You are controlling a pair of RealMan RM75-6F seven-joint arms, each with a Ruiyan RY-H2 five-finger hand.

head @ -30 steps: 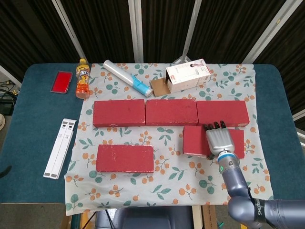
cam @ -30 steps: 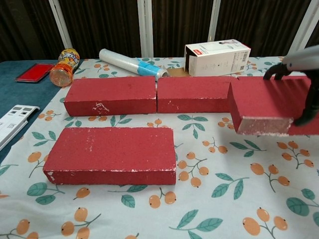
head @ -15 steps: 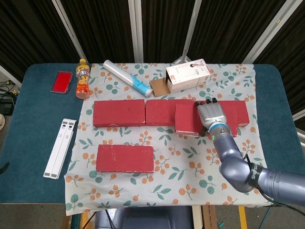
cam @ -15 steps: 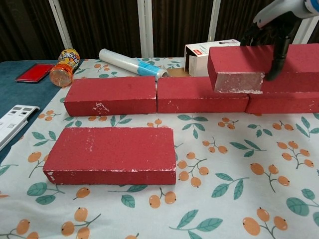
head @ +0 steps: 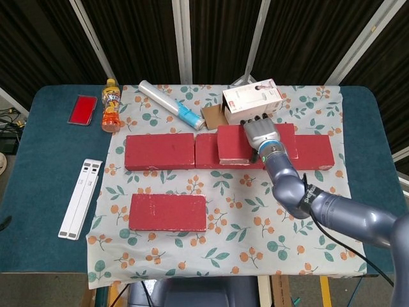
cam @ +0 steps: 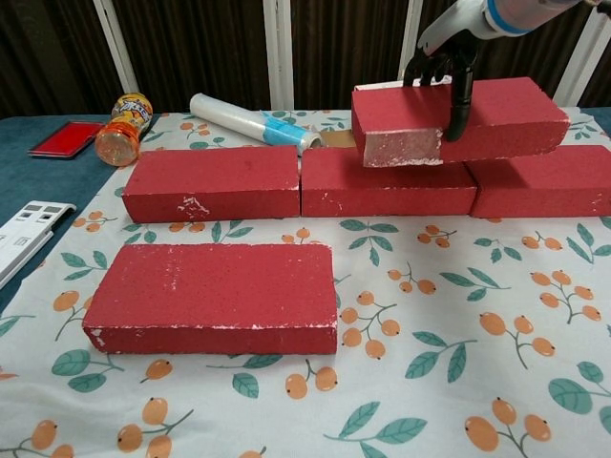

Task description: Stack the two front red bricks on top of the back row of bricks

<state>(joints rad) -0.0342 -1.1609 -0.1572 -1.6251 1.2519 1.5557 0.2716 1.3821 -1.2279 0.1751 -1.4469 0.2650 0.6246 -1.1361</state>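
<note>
My right hand (head: 261,133) (cam: 447,59) grips a red brick (head: 233,143) (cam: 506,114) from above. The brick hangs over the seam between the middle back brick (head: 208,153) (cam: 382,186) and the right back brick (head: 314,152) (cam: 544,181); I cannot tell whether it touches them. The left back brick (head: 160,151) (cam: 212,181) is bare on top. The other front red brick (head: 168,212) (cam: 215,296) lies flat on the cloth at the front left. Only a fingertip of my left hand shows, at the left edge of the head view.
Behind the row stand a white carton (head: 252,100) (cam: 417,111), a foil roll (head: 167,102) (cam: 253,124) and an orange bottle (head: 111,105) (cam: 124,127). A red case (head: 82,109) and a white strip (head: 81,198) lie on the blue table to the left.
My right hand has lifted the brick from the front right and carried it back and left, over the back row's middle and right bricks.
</note>
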